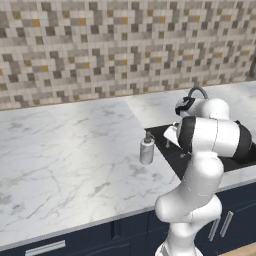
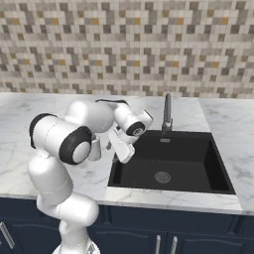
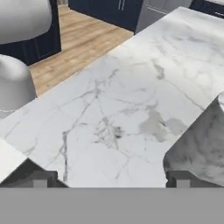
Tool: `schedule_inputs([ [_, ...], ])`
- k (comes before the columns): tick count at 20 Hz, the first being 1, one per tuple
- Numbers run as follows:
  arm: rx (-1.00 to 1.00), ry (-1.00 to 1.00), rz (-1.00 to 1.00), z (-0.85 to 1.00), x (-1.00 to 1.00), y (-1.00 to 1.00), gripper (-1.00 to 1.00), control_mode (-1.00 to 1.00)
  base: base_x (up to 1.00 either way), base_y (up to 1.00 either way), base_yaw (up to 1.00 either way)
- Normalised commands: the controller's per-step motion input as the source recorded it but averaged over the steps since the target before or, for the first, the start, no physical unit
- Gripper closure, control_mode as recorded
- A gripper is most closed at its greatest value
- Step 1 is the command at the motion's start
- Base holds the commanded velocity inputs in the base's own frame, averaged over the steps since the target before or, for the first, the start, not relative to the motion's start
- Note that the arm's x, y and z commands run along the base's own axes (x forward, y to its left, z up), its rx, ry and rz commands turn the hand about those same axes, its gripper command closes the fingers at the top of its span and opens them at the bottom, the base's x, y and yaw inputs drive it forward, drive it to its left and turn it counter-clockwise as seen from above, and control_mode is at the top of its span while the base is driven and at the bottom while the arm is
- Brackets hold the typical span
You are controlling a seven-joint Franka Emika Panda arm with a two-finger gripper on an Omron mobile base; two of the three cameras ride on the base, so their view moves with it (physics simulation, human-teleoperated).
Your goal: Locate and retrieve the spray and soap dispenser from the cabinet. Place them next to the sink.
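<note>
1. One white marble counter [image 1: 70, 145] carries everything here; taking the black sink [image 2: 173, 163] as the landmark, bare marble runs away to its left and a narrower strip lies to its right.
2. The sink is recessed in that counter, with its dark gooseneck faucet [image 2: 167, 111] rising at the back rim.
3. The white arm folds over the sink's left edge, elbow forward and wrist bent down toward the counter, so the hand sits low over the basin's left edge.
4. The soap dispenser [image 1: 147, 149], grey and marbled with a dark pump head, stands upright on the counter just beside the sink's left rim; in the hand view its grey body [image 3: 203, 148] sits close against the right fingertip.
5. The gripper [image 3: 109, 177] has its fingers spread wide, holding nothing; the dispenser stands on its own.
6. The step in hand looks like letting go after placing. To do it well, I would lift the hand straight up and clear of the pump head before swinging, since a sideways move could tip the bottle toward the basin.
7. The spray would be the remaining item.
</note>
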Motion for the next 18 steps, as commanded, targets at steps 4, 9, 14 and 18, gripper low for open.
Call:
schedule_inputs([
  [4,-0.09,-0.14,0.34,0.28,-0.39,-0.01,-1.00,-1.00,0.00,0.00,0.00],
  [9,-0.11,-0.19,0.20,0.26,-0.23,0.10,-1.00,-1.00,0.00,0.00,0.00],
  [14,-0.17,-0.28,0.24,0.68,-0.16,0.20,-1.00,-1.00,0.00,0.00,0.00],
  [18,-0.18,-0.23,0.24,0.72,-0.25,0.24,-1.00,-1.00,0.00,0.00,0.00],
])
